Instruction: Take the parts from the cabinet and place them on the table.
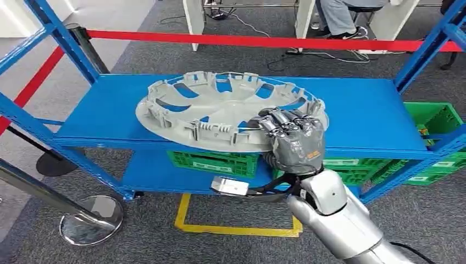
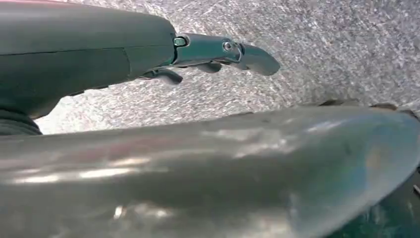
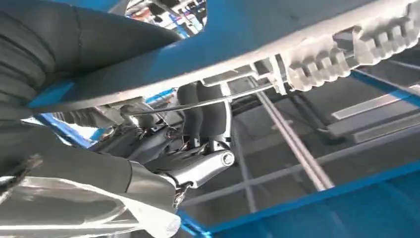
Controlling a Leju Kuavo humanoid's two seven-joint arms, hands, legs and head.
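A grey plastic wheel cover [image 1: 220, 107] lies hollow side up on the top blue shelf [image 1: 362, 110] of the cabinet, its near edge reaching the shelf's front lip. My right hand [image 1: 294, 140] grips the cover's near right rim, fingers curled over the top. In the right wrist view the dark fingers [image 3: 203, 116] wrap the ribbed rim [image 3: 317, 64] from one side, with the thumb on the other. My left hand [image 2: 218, 52] hangs above the grey carpet with its fingers stretched out and nothing in them.
Green crates [image 1: 214, 162] sit on the lower shelf and another green crate [image 1: 437, 118] stands at the right. Blue uprights frame the cabinet. Red barrier tape [image 1: 247, 41] runs behind it, a stanchion base [image 1: 90, 220] stands at the near left, and a person [image 1: 338, 16] sits at the back.
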